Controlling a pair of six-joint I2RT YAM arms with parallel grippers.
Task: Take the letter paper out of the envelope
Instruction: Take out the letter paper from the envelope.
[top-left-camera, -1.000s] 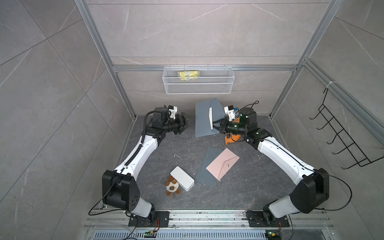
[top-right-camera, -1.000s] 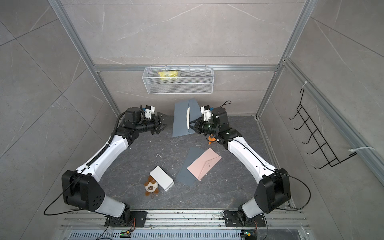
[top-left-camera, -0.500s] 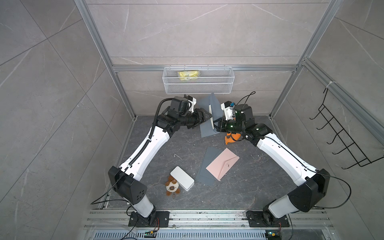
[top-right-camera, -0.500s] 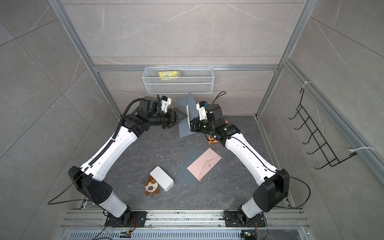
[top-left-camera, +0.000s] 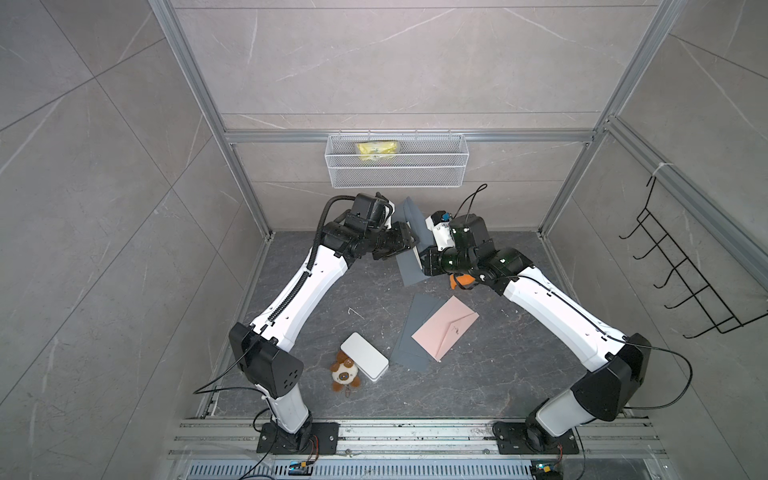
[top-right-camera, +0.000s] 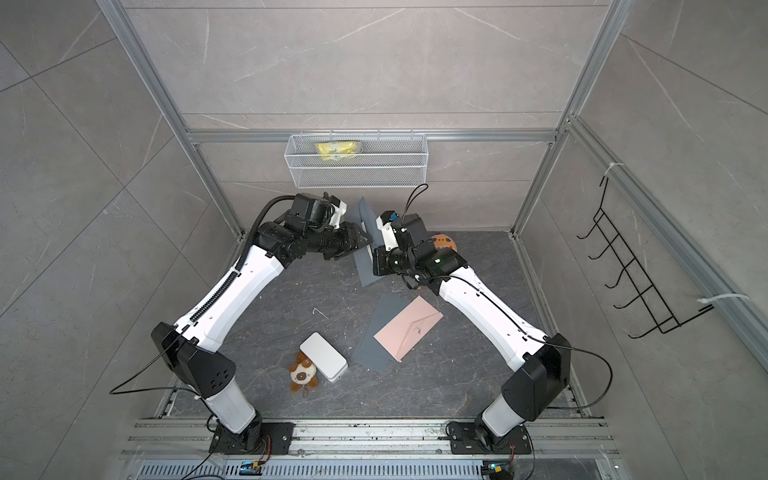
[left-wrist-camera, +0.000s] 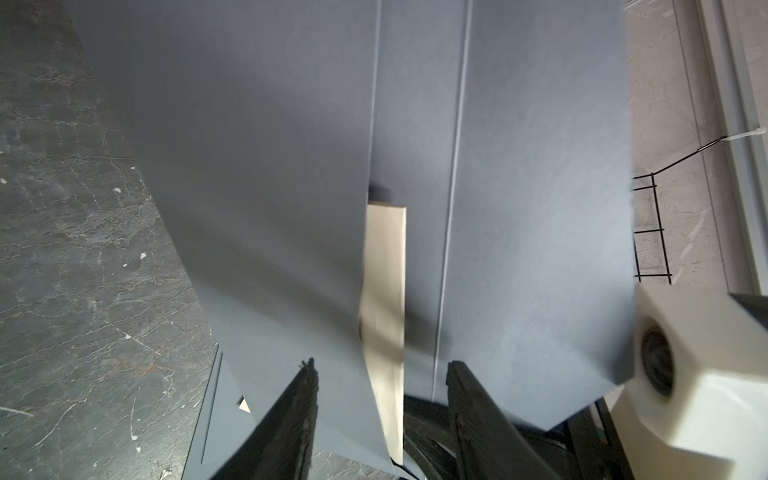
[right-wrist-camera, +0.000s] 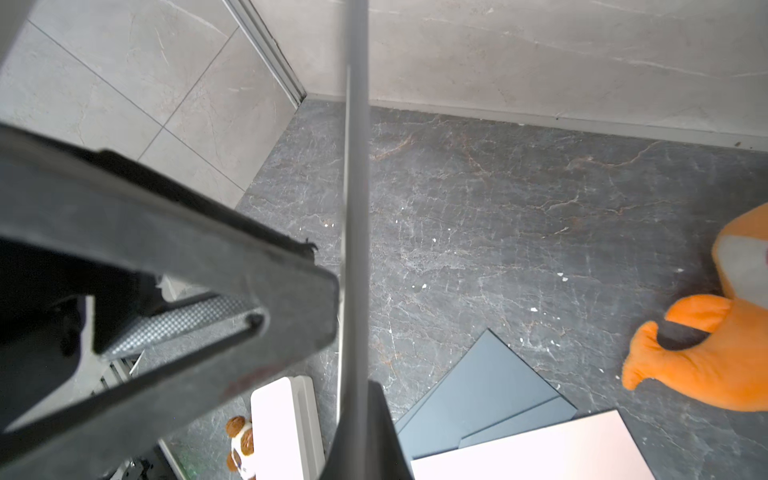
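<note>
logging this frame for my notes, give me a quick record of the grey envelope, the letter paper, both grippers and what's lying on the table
grey envelope: held upright above the table, mouth open
letter paper: cream strip showing inside the envelope, not yet out
right gripper: shut on the grey envelope's edge
left gripper: open, jaws either side of the letter paper
lying loose: pink envelope on spare grey envelopes, white box, plush toy
</note>
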